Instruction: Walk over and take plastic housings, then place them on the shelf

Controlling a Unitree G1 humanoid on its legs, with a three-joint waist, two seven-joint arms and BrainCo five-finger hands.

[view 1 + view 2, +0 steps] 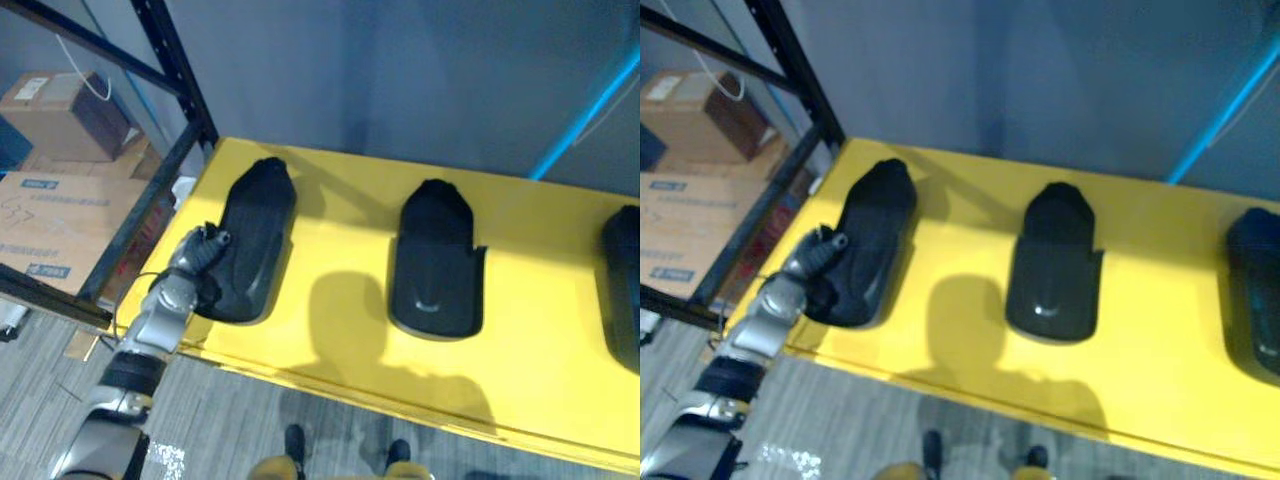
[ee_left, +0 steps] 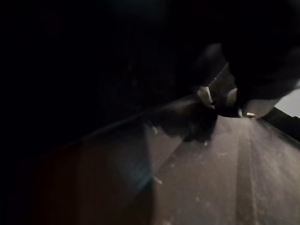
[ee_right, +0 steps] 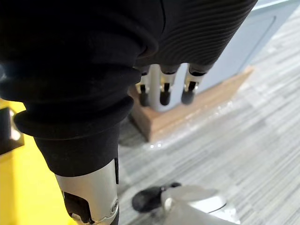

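L robot hand (image 1: 203,255) is at the near-left edge of the left housing (image 1: 250,235) on the yellow bench (image 1: 340,345), touching it. Can't tell if its fingers are closed on it, since the wrist view is too dark. R robot hand (image 3: 165,91) hangs over the floor (image 3: 243,140), fingers relaxed, holding nothing. Middle housing (image 1: 435,260) and right housing (image 1: 625,285) lie well apart on the same bench. Looks like walk-up, grasp and carry done, with the left housing being set down and release next.
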